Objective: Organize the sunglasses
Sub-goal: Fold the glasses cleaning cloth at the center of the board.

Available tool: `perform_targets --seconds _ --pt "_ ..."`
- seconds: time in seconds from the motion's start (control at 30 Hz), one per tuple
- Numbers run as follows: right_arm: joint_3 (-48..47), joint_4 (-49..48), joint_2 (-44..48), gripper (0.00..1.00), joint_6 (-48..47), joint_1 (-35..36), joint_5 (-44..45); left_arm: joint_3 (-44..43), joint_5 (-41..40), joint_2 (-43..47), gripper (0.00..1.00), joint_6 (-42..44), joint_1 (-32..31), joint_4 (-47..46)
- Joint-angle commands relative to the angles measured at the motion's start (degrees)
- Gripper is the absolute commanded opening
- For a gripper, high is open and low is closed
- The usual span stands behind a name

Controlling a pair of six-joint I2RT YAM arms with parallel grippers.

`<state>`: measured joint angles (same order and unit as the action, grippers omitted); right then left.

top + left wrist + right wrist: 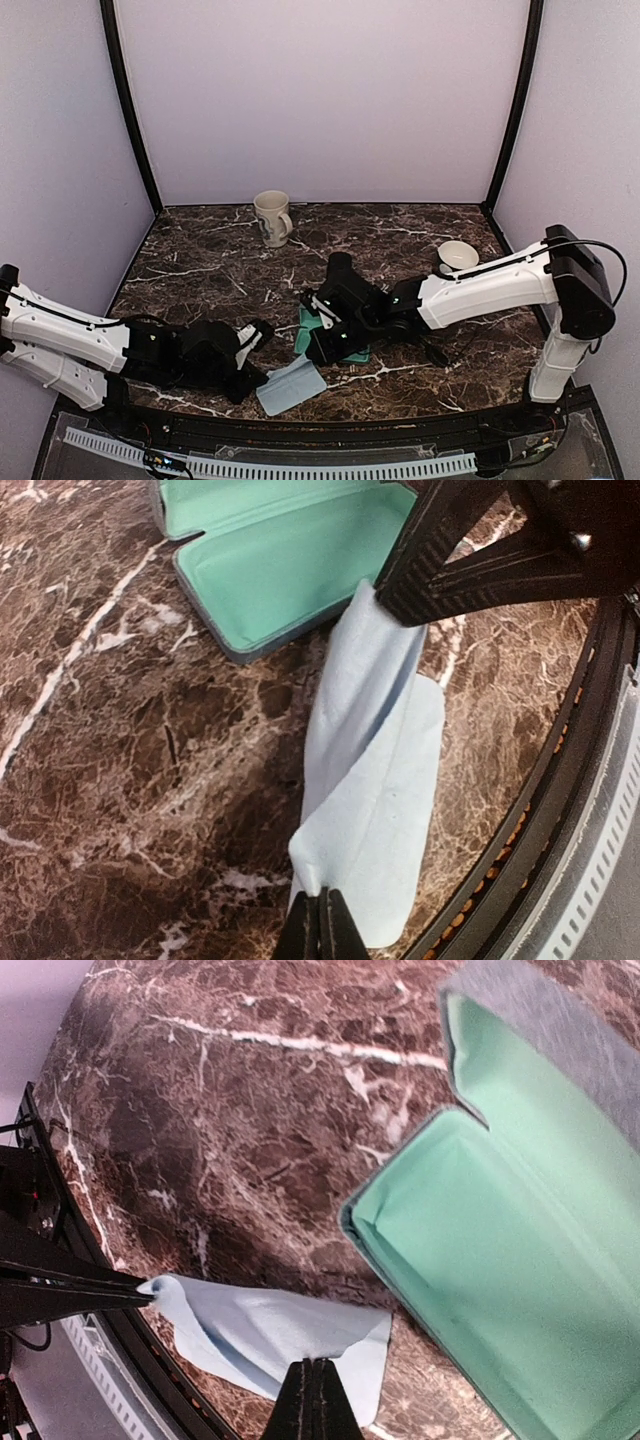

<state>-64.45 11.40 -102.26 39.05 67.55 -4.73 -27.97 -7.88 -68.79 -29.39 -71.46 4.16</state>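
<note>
Dark sunglasses show in the top view, by the right forearm. A light blue cloth (290, 387) lies near the table's front edge, next to an open grey-blue case with green lining (345, 350). My left gripper (320, 922) is shut on one corner of the cloth (380, 770). My right gripper (312, 1372) is shut on the opposite edge of the cloth (260, 1330), and the cloth is lifted and stretched between them. In the top view the left gripper (262, 376) is left of the cloth and the right gripper (312, 358) is over the case's near end. The case (520, 1250) is empty where visible.
A cream mug (272, 218) stands at the back centre. A small white bowl (458, 256) sits at the right. The black front rail (560, 810) runs close beside the cloth. The right arm (480, 285) lies across the right half of the table.
</note>
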Motion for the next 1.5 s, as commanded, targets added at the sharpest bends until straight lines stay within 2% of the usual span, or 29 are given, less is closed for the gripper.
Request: perform_targets --seconds 0.0,0.3,1.3,1.47 --pt "3.4 -1.9 2.2 0.0 2.0 0.5 0.0 0.4 5.3 -0.5 0.0 2.1 0.2 -2.2" --pt "6.3 -4.4 1.8 0.0 4.1 1.6 -0.2 0.8 9.4 -3.0 0.01 3.7 -1.3 -2.8" --pt "7.8 -4.8 -0.4 0.0 6.0 3.7 -0.4 -1.7 10.2 -9.1 0.06 5.9 -4.4 -1.1" --pt "7.8 -4.4 -0.6 0.03 6.0 3.8 -0.4 -2.1 10.7 -9.5 0.07 6.0 -4.9 -0.8"
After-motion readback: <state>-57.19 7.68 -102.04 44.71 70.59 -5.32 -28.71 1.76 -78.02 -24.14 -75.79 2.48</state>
